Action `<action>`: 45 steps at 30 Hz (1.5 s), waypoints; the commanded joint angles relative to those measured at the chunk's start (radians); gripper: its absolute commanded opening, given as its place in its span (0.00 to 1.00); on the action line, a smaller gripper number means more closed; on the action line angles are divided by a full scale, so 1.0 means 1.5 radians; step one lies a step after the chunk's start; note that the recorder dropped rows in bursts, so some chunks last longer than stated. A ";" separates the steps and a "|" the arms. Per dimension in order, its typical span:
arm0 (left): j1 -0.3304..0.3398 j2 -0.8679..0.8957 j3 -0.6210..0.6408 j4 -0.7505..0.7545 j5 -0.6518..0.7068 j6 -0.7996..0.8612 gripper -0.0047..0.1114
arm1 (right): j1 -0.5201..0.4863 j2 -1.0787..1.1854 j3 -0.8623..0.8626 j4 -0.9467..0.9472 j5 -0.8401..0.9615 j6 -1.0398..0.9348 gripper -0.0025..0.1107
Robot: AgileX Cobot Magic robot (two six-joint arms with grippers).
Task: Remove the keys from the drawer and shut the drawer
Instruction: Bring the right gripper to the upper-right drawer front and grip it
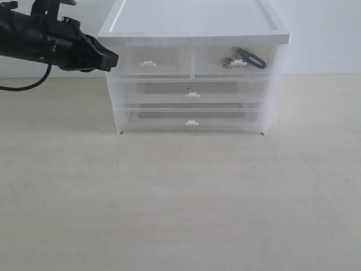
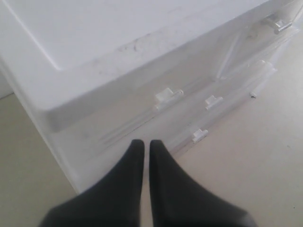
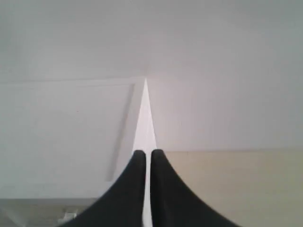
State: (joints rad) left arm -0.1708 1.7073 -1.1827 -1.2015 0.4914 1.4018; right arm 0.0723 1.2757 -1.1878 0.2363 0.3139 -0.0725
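The keys (image 1: 243, 58) show through the frosted front of the drawer (image 1: 212, 66), the right one of the cabinet's top pair; its front looks flush with the others. Its white tab handle (image 2: 279, 23) appears at the far edge of the left wrist view. My left gripper (image 1: 113, 59) hangs beside the cabinet's upper left corner, fingers pressed together on nothing (image 2: 143, 144). My right gripper (image 3: 147, 153) is out of the exterior view; its wrist view has it above the cabinet's top edge, shut and empty.
The white cabinet (image 1: 192, 25) stands at the back of a beige table (image 1: 180, 197). Its left half-width drawer (image 1: 148, 63) and two full-width drawers (image 1: 193, 95) (image 1: 192, 122) sit pushed in. A white wall is behind.
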 commanded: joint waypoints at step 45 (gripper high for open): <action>-0.039 0.051 -0.015 -0.084 -0.097 0.195 0.08 | -0.088 0.460 0.061 1.005 0.534 -0.720 0.44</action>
State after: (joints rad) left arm -0.2128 1.7654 -1.1974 -1.3290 0.4044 1.6691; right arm -0.0584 1.9623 -1.0805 1.7412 1.0755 -1.1544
